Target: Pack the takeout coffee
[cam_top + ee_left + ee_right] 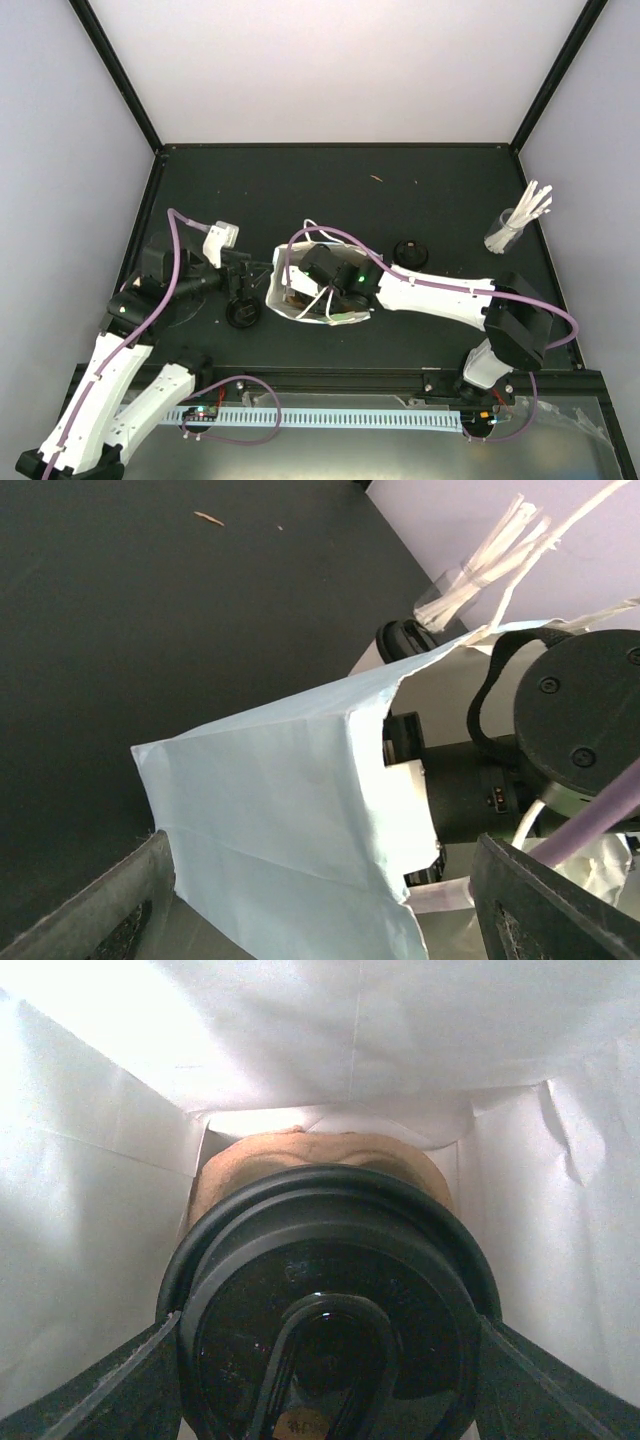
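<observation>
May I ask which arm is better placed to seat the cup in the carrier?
Right: its tool grips the lidded cup inside the bag over the carrier; the left tool stands open beside it.

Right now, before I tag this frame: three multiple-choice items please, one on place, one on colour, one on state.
1. The right gripper is: A inside the paper bag; B over the glass of sticks; C parked at its base.
2. The lid it grips is: A white; B black; C red.
3. The left gripper is: A shut empty; B shut on the glass; C open.
Key: 1 A, bag walls surround it; 2 B, seen in its wrist view; 3 C, its fingers stand far apart.
</observation>
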